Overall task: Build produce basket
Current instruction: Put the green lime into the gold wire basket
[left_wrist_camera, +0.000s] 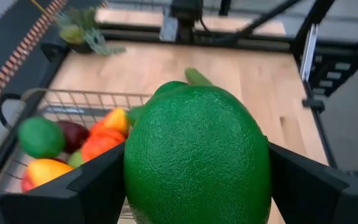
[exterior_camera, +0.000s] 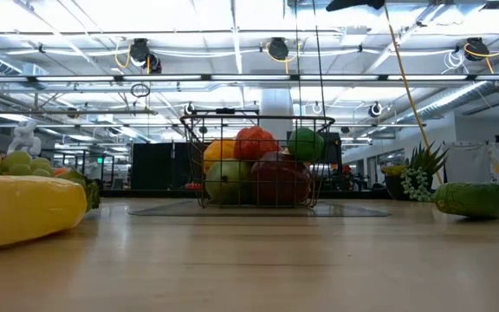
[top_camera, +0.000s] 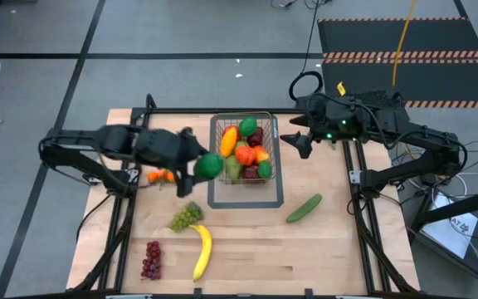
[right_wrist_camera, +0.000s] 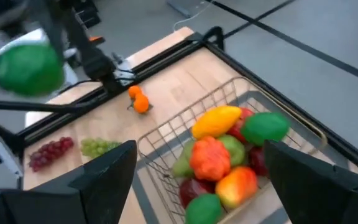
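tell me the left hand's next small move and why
Probably carry the lime a bit farther left, away from the basket, without letting go: the left hand holds it just outside the basket's rim, with fruit already piled inside. The right hand waits open beside it.

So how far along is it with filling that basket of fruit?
Well along. The basket already holds a pile of fruit. The left gripper has a green lime in its jaws beside it. Green grapes, red grapes, banana, cucumber and small oranges remain.

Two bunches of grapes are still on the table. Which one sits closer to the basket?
The green grapes, just above the banana and nearer the basket. The red grapes lie farther out, toward the table's near left corner.
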{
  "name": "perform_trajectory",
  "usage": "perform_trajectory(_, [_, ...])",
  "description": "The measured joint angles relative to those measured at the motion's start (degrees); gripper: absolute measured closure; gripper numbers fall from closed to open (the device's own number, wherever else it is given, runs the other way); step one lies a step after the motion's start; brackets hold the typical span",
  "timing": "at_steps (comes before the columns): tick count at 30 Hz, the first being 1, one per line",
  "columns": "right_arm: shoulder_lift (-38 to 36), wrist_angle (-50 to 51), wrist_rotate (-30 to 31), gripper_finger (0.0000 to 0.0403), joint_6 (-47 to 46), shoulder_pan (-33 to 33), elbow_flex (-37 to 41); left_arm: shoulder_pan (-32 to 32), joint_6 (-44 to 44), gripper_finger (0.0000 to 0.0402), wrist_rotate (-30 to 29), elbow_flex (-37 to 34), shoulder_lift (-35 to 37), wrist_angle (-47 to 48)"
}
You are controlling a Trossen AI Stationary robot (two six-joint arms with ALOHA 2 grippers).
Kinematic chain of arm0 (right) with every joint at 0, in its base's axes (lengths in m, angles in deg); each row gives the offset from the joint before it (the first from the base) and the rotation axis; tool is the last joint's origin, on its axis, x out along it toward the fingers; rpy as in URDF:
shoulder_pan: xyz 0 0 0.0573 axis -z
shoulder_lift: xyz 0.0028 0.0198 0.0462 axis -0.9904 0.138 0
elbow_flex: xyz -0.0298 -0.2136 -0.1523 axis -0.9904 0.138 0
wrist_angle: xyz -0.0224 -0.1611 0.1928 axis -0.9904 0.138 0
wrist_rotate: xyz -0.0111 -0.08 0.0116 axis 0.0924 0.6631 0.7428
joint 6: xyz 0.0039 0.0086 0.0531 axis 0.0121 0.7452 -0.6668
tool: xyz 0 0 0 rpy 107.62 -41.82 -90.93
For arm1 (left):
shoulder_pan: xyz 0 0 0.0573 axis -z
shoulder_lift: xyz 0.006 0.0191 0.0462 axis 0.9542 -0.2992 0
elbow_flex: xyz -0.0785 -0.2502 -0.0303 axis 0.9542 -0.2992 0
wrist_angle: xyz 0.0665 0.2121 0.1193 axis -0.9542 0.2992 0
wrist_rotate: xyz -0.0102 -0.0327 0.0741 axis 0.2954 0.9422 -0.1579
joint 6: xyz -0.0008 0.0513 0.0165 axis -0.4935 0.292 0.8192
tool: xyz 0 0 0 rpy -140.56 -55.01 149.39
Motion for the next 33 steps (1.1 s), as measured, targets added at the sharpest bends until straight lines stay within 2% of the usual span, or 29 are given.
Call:
perform_trajectory(6, [2.09, -7.46, -1.60, 0.0080, 4.63, -1.68, 0.00, -1.60, -0.23, 0.0069, -1.26, 0.00, 6.29, 0.68])
perform_trajectory(14, [4.94, -23.56, -1.56, 0.0158, 8.01, -4.74, 0.00, -2.14, -0.06, 0.0069, -3.21, 0.00, 13.31, 0.37])
perform_trajectory(22, [9.32, -34.07, -1.30, 0.0226, 5.16, -6.40, 0.00, -2.14, -0.82, 0.0069, -3.56, 0.00, 19.42, -0.08])
perform_trajectory(28, [12.77, -38.00, -1.28, 0.0253, 0.58, -6.46, 0.00, -2.14, 0.71, 0.0069, -3.60, 0.00, 23.07, -5.25])
perform_trajectory(33, [14.89, -42.74, -1.28, 0.0271, 0.27, -7.14, 0.00, -2.14, 0.97, 0.0069, -3.98, 0.00, 25.12, -10.12])
